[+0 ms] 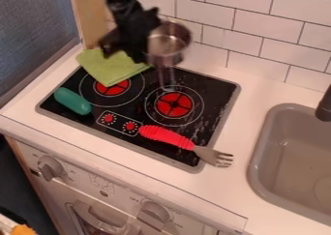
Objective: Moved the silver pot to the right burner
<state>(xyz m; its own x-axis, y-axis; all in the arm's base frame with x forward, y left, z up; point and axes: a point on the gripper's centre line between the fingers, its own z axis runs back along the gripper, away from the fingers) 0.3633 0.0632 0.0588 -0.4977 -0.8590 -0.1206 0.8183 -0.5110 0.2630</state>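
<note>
A cloth overlaps the stovetop's back left corner; a toy lies near its front left; a fork crosses its right edge, toward the sink.

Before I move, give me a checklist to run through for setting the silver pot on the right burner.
1. Silver pot raised off the stovetop: ok, it hangs at the claw.
2. Pot's opening facing up: ok.
3. Firm grip on the pot: cannot tell, the hold is too blurred.
4. Pot lined up over the right burner: cannot tell from this angle while it is in the air.
5. Red-handled fork off the burner's red centre: ok, it lies in front.
6. Green cloth off the right burner: ok, it lies at the left one.
</note>
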